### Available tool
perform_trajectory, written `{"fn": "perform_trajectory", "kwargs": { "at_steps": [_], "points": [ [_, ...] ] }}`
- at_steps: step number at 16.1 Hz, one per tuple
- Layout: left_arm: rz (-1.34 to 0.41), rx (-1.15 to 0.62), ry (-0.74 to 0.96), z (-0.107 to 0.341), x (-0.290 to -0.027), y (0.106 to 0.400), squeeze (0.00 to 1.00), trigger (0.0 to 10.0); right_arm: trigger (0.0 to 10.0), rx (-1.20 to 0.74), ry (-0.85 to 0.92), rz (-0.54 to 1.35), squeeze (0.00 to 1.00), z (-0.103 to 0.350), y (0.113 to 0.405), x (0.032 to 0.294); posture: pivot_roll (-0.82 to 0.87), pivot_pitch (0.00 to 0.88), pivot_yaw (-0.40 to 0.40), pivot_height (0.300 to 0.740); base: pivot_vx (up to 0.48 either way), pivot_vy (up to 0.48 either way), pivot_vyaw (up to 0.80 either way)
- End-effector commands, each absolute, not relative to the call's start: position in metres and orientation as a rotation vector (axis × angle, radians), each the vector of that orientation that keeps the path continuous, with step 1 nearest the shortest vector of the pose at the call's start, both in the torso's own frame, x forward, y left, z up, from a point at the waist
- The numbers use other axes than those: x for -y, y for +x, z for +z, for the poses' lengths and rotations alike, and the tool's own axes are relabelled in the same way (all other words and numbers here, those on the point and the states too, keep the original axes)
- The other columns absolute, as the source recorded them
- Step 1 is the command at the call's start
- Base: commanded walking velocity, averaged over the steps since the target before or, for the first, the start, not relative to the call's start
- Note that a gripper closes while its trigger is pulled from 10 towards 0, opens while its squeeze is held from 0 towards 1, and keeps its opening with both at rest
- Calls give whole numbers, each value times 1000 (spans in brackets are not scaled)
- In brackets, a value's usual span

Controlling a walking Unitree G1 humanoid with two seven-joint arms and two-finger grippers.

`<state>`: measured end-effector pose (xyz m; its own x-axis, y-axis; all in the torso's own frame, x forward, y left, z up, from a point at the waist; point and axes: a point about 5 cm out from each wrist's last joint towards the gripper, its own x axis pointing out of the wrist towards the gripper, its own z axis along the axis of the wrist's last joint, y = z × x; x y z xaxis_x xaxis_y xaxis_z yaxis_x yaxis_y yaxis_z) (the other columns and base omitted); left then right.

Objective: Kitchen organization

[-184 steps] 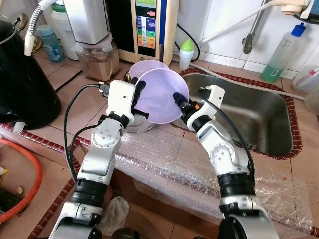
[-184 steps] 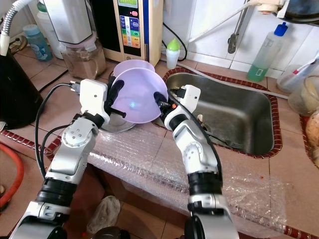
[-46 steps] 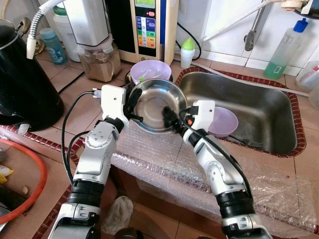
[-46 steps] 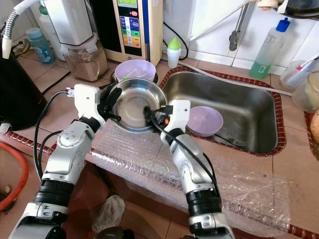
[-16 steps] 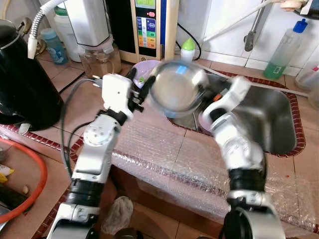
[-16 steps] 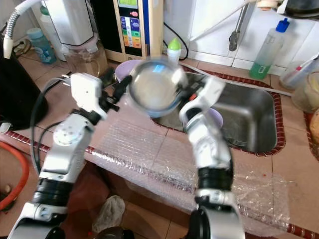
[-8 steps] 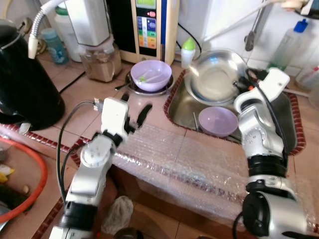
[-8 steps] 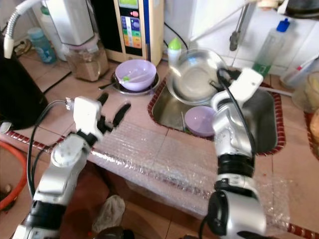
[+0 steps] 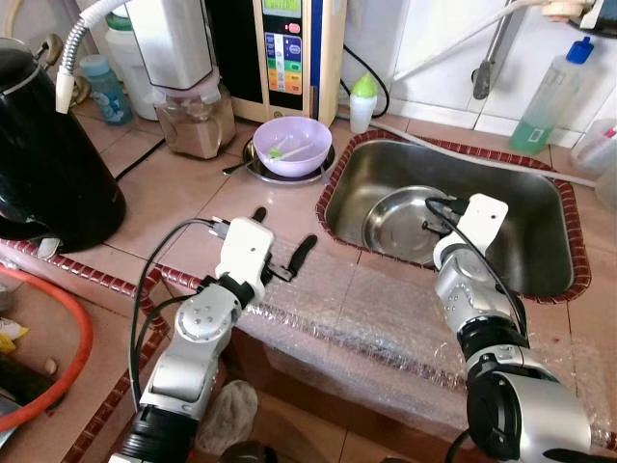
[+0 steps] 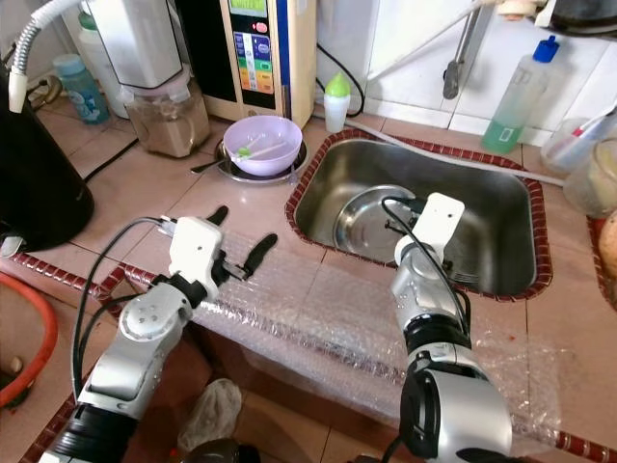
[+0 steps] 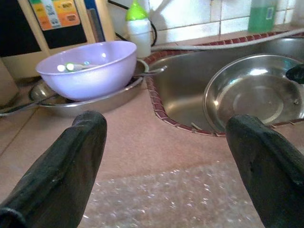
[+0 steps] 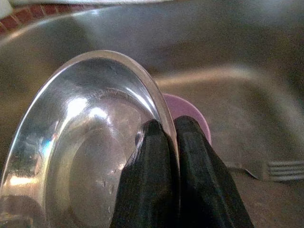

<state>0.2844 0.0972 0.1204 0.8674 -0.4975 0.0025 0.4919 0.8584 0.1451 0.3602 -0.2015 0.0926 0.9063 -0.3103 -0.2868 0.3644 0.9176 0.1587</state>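
In the left eye view, the right gripper [image 9: 431, 214] is pinching the rim of the steel bowl [image 9: 397, 222] inside the sink [image 9: 540, 253], while the left gripper [image 9: 280, 236] is hanging wide open and empty at 9 o'clock of the sink. In the right wrist view, the bowl is sitting tilted over a purple bowl [image 12: 187, 112], a fork [image 12: 280, 168] at 3 o'clock. In the left wrist view, a lilac bowl [image 11: 85, 69] is holding utensils.

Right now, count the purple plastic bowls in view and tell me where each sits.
2. One purple plastic bowl sits on a metal dish on the counter left of the steel sink. The other lies in the sink, mostly hidden under the steel bowl the right gripper pinches.
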Motion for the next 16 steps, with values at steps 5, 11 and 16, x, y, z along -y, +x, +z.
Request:
{"fn": "perform_trajectory", "kwargs": {
  "at_steps": [5, 11, 16],
  "points": [
    [-587, -4, 190, 117, -96, 282, 1000, 10000, 10000, -326, 255, -445, 1000, 76, 353, 214, 21, 0, 41, 740, 0, 0, 0],
    [-620, 40, 137, 143, -85, 295, 1000, 10000, 10000, -292, 315, -400, 1000, 68, 348, 206, 10, 0, 50, 740, 0, 0, 0],
    [-563, 18, 118, 143, -88, 296, 1000, 10000, 10000, -177, 237, -297, 1000, 76, 345, 201, 8, 0, 44, 740, 0, 0, 0]
  ]
}}
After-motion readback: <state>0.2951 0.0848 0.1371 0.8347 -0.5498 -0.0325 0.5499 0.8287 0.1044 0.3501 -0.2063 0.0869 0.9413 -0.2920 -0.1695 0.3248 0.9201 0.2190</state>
